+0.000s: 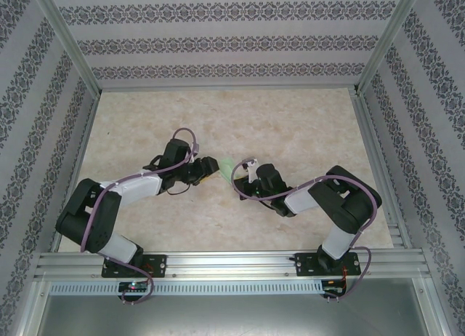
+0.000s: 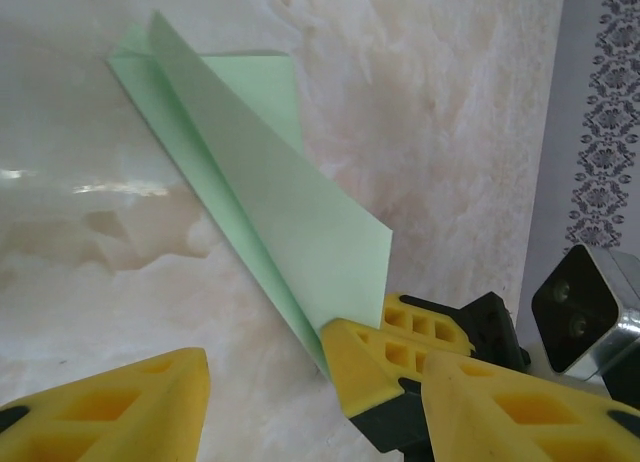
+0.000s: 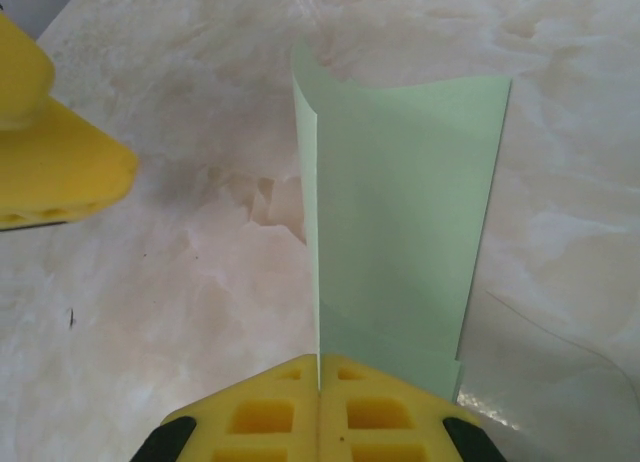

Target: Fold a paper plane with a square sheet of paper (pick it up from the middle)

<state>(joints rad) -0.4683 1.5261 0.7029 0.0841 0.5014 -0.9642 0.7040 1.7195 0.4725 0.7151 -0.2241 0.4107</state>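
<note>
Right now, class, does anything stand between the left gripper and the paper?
Only the right gripper, shut on the paper's near tip, sits between the left gripper's open fingers. The rest of the paper is unobstructed ahead.

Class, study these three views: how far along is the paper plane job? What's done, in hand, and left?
Done: the green paper is folded into a long, creased, layered shape. In hand: the right gripper pinches one end, jaws shut; the left gripper sits close by, jaws open. Left: probably the last wing folds and setting it down, though how finished it is I cannot tell.
</note>
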